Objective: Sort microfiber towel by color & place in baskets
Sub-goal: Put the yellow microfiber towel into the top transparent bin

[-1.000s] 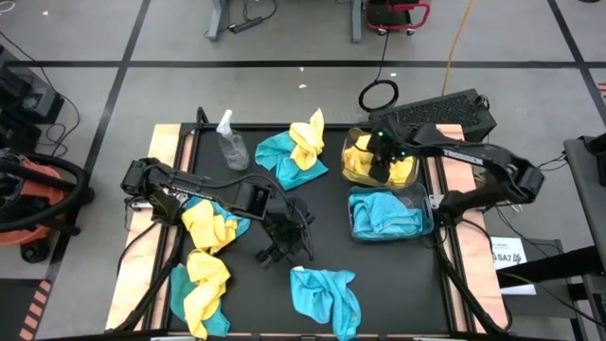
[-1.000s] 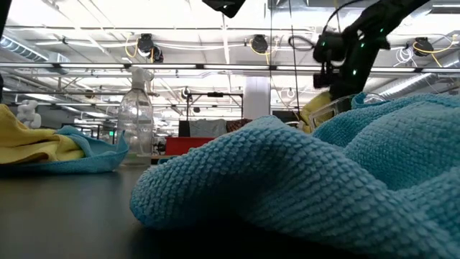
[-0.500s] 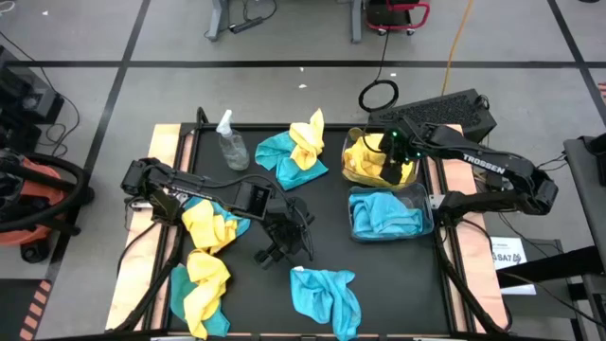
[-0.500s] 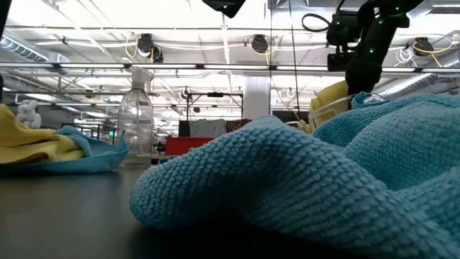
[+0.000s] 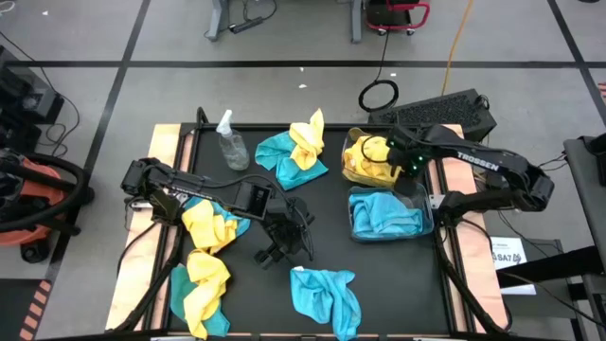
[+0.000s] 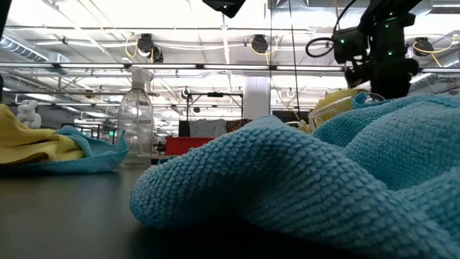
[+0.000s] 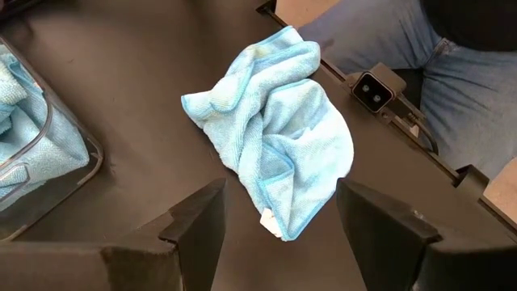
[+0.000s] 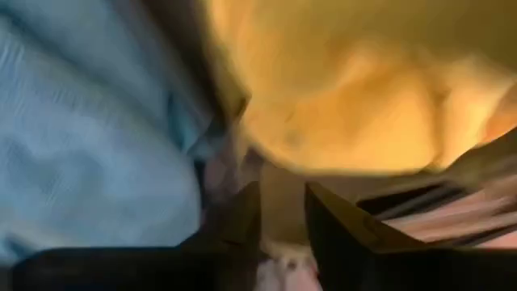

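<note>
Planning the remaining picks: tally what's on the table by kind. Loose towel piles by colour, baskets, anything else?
Mixed yellow-and-teal towel piles: 3
Teal-only towel pile: 1
Baskets: 2
Spray bottle: 1
Total: 7

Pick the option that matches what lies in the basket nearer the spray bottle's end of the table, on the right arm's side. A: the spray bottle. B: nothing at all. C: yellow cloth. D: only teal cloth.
C: in the high view the farther basket holds yellow cloth, with the right gripper over its edge; the teal cloth fills the nearer basket.
</note>
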Robot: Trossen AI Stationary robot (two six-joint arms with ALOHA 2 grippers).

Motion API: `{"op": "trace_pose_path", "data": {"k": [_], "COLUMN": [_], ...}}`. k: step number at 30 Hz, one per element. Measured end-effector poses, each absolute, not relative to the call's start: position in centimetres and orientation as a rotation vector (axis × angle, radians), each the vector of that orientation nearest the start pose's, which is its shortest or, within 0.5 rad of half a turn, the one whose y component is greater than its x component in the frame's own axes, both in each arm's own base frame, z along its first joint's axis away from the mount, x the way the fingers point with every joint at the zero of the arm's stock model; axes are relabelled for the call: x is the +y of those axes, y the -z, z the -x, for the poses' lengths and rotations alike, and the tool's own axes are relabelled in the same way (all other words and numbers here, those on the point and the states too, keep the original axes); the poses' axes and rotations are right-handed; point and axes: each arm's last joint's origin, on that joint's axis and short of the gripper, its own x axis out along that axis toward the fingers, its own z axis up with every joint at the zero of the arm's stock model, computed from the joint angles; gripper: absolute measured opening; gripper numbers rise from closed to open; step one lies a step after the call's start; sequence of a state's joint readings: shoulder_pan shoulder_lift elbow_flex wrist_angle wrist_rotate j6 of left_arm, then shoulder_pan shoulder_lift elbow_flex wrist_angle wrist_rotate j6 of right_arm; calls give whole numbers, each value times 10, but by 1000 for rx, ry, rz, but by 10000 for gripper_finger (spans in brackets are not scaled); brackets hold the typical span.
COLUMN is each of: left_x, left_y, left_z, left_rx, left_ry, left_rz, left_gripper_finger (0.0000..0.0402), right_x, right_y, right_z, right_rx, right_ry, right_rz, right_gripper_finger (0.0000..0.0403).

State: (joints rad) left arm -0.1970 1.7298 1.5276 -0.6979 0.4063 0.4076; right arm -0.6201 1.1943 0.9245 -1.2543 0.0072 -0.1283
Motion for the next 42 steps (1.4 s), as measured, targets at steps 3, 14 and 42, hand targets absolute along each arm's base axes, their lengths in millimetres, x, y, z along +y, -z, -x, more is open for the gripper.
{"op": "trace_pose_path", "data": {"k": [3, 14, 42], "left_x": [-84, -84, -50], "left_y": [-300, -300, -280], "left_z": [-363, -363, -362], "left_rx": [778, 773, 918], "left_ry": [736, 740, 555], "left_rz": [-273, -287, -302], "left_gripper_finger": [238, 238, 238], "right_x": [-101, -93, -120], "right_y": [-245, -297, -252], "right_z": [-143, -132, -164], "right_rx": [1538, 1398, 990], "right_ry": [381, 402, 570], "right_rz": [-398, -343, -145], "right_gripper_finger": [60, 34, 33]}}
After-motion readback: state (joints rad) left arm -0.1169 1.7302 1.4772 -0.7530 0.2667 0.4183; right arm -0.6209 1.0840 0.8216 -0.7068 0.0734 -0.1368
